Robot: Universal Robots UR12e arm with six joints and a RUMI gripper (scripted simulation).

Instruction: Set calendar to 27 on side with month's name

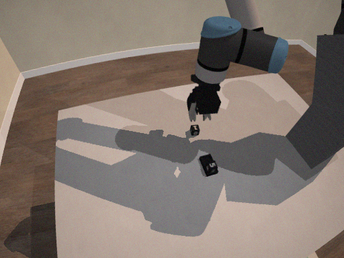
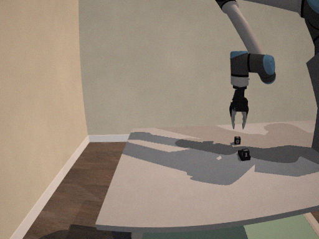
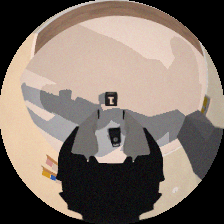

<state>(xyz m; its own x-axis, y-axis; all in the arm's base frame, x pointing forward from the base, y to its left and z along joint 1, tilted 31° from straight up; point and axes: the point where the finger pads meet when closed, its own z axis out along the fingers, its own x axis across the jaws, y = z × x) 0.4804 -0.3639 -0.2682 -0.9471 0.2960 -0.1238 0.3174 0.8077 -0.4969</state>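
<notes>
Exterior view: hovering with fingers parted, holding nothing, above loose cube on counter, near calendar; probably needing squaring to cube faces, descending straight, gripping low.

Loose cube is showing black with pale characters, surface is reading pinkish beige under grey shadow patches, pincer is showing black with grey fingers, arm joints are showing blue caps.
</notes>
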